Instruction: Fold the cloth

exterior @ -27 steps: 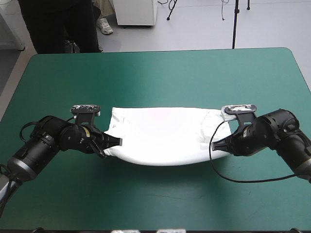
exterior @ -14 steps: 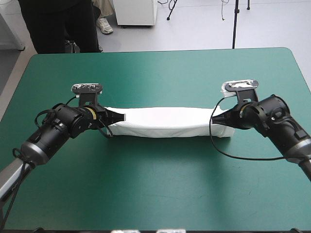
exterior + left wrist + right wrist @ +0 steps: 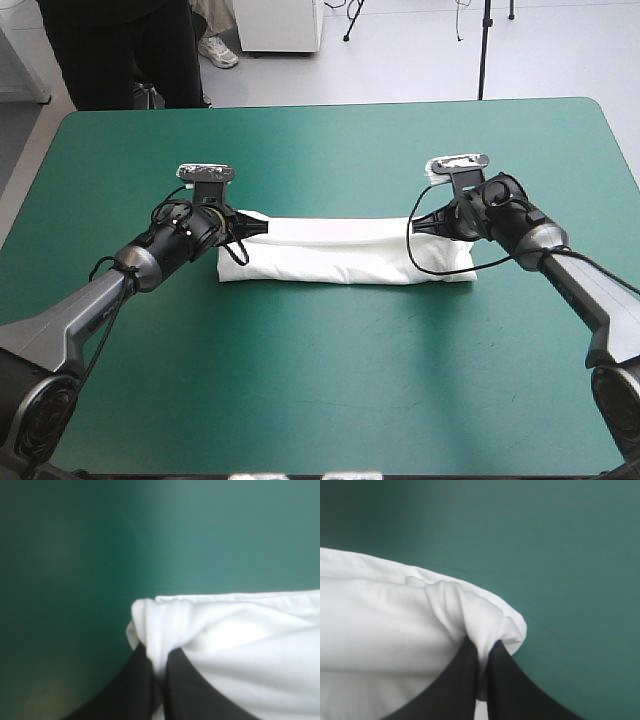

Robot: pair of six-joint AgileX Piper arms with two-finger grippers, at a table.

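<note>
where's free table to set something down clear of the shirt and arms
Widest: the teal-green cover between the T-shirt and the far edge, bare all across. Also the near middle, between the two arms. Crowded: the T-shirt's ends, where the left gripper and right gripper pinch it, and the sides under the arms.

The middle of the table (image 3: 330,400) is taken up by the T-shirt (image 3: 345,255), laid as a folded band from 9 to 3 o'clock. Its ends are blocked by the left gripper (image 3: 264,228) and the right gripper (image 3: 416,224), each clamped on the fabric. Bare teal-green cover is found at 12 and 6 o'clock. The approaches at 8 and 4 o'clock are crossed by the left arm (image 3: 95,300) and the right arm (image 3: 580,285).
</note>
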